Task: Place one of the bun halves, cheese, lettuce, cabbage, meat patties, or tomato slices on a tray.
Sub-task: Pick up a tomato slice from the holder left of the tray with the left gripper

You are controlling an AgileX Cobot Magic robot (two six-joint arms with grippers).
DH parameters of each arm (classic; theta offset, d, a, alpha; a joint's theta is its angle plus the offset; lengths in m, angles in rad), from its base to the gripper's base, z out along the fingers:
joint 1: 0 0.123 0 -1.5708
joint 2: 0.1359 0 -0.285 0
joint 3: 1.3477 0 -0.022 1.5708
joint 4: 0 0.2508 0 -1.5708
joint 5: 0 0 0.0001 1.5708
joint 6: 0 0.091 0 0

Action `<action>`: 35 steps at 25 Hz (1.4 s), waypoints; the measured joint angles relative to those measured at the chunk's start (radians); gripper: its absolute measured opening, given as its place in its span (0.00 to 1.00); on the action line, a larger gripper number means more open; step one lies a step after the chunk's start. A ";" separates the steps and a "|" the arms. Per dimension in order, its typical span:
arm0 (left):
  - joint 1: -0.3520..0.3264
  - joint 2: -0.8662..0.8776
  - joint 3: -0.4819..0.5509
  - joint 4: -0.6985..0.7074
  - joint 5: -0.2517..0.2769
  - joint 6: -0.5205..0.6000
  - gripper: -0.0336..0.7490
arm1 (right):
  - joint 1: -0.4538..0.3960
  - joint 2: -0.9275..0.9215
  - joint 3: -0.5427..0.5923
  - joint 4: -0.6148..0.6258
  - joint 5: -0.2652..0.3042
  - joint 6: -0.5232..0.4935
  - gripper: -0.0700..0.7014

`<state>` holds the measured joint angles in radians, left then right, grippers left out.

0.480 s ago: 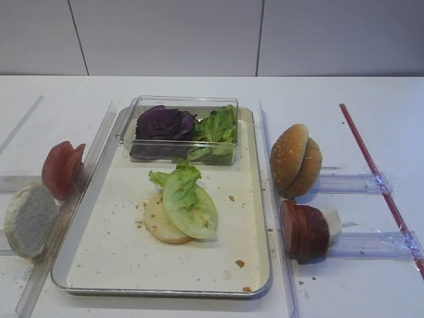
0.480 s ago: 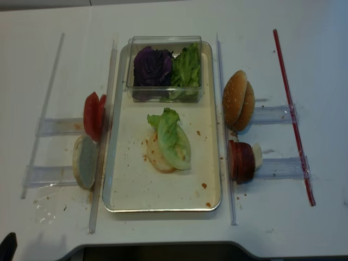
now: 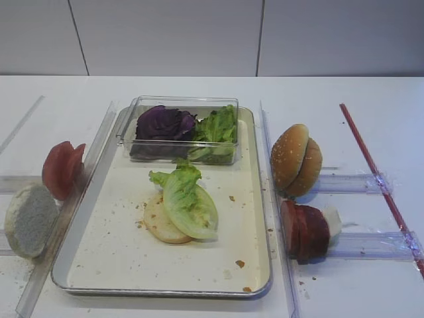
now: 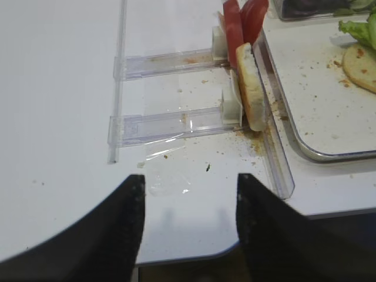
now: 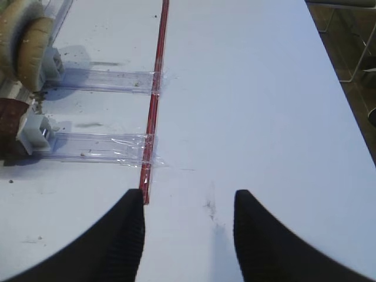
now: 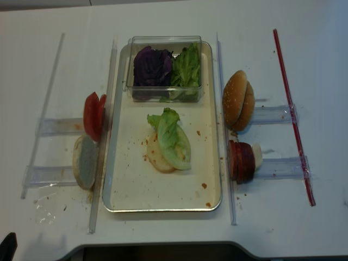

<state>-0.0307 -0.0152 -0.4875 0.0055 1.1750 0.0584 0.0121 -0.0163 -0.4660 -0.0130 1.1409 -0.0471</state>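
- Left claw point(image 4: 187, 226): jaws stand wide apart, nothing between them, touching nothing. It hangs over the bare white table point(image 4: 53, 117) at the near edge, well short of the tray point(image 4: 329, 154).
- Right claw point(image 5: 188, 235): jaws also spread wide and empty, above the table just beside the near end of the red strip point(image 5: 154, 106), far right of the tray.
- Neither claw shows in the two high views, except the left one's tip in the bottom left corner of one; only the fingertips show in the wrist views, the rest cut off by the frame's bottom edge.
- Tray point(image 3: 99, 265): cream, metal rim, centre of the table. On it lies a pale bun half point(image 3: 159, 224) with a lettuce leaf point(image 3: 189, 202) draped over most of it; crumbs scattered around.
- Clear box point(image 3: 179, 106) at the tray's far end holds cabbage point(image 3: 164, 123) on the left and more lettuce point(image 3: 218, 127) on the right.
- Left of the tray: tomato slices point(image 3: 61, 169) on edge in a clear rail, and a pale bun half point(image 3: 30, 220) on edge nearer the camera.
- Right of the tray: two sesame bun halves point(image 3: 296, 159) on edge, and nearer, meat patties point(image 3: 303, 230) on edge with a white piece point(image 3: 332, 218) behind them; what it is I cannot tell.
- Lettuce hides the bun's right part.
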 joint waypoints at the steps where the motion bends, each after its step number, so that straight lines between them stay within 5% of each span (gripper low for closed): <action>1: 0.000 0.000 0.000 0.000 0.000 0.000 0.48 | 0.000 0.000 0.000 0.000 0.000 0.000 0.58; 19: 0.000 0.024 -0.009 -0.019 0.032 -0.023 0.48 | 0.000 0.000 0.000 0.000 0.000 0.002 0.58; 27: 0.000 0.295 -0.123 -0.026 0.066 -0.121 0.57 | 0.000 0.000 0.000 -0.002 0.000 0.002 0.58; 35: 0.000 0.697 -0.359 -0.028 0.089 -0.148 0.58 | 0.000 0.000 0.000 -0.004 0.000 0.002 0.58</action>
<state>-0.0307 0.6820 -0.8462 -0.0224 1.2636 -0.0899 0.0121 -0.0163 -0.4660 -0.0175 1.1409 -0.0454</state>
